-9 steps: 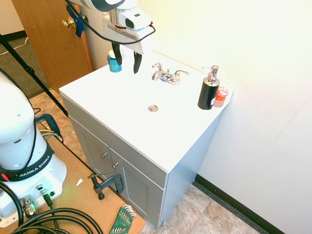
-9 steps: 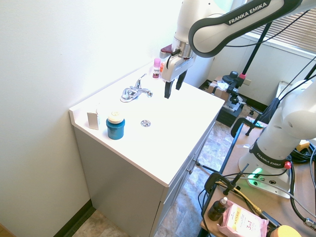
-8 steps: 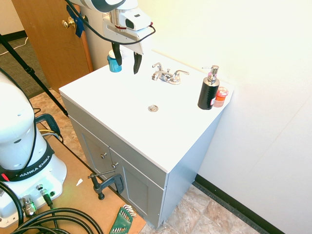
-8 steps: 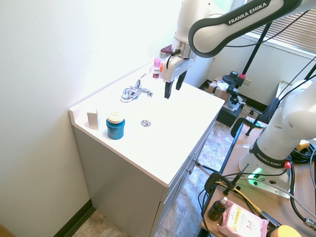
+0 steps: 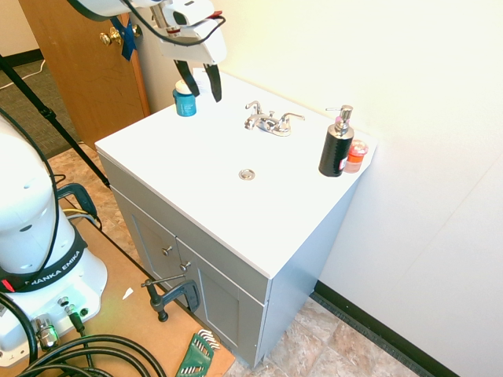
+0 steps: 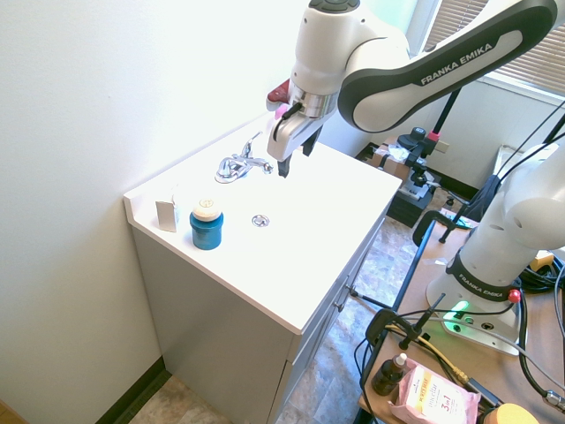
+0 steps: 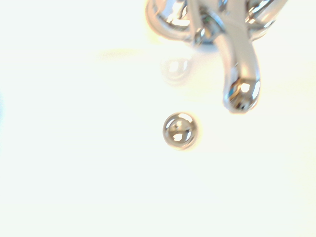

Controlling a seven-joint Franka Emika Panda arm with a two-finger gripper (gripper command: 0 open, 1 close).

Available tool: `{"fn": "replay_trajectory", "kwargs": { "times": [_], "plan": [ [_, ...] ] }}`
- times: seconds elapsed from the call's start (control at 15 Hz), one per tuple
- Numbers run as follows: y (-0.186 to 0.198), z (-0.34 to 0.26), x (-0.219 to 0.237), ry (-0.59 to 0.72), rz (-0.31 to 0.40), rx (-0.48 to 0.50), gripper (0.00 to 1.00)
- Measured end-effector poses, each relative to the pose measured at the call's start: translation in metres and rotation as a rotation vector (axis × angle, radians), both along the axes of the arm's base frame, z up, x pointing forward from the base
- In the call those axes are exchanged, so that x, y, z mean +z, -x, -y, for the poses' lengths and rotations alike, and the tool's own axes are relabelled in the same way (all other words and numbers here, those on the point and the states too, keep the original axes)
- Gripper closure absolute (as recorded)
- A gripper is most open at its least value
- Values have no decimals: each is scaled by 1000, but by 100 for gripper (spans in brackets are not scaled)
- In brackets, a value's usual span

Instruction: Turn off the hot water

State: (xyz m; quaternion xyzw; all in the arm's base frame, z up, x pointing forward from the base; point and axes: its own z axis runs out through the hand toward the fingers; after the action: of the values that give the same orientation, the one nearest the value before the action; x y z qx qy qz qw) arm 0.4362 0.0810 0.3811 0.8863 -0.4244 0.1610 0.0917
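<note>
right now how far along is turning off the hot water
Nothing looks finished: the hand hangs open above the countertop, clear of the two-handle chrome faucet. What seems under way is lining up, with the spout in the wrist view. Left to do: reach the left-hand lever and turn it off. No water stream is visible, so I can't confirm whether it's running.

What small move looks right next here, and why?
Probably a small shift toward the faucet's left-hand lever, fingers kept open: the gripper hangs open above the counter, touching nothing, and the wrist view shows the spout close by.
</note>
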Motion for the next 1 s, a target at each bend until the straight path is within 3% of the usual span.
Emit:
{"fn": "replay_trajectory", "kwargs": {
  "times": [0.47,1.0],
  "plan": [
    [-81,16,-39,194,96,-29,0],
    [-101,18,-71,233,87,-18,0]
  ]
}}
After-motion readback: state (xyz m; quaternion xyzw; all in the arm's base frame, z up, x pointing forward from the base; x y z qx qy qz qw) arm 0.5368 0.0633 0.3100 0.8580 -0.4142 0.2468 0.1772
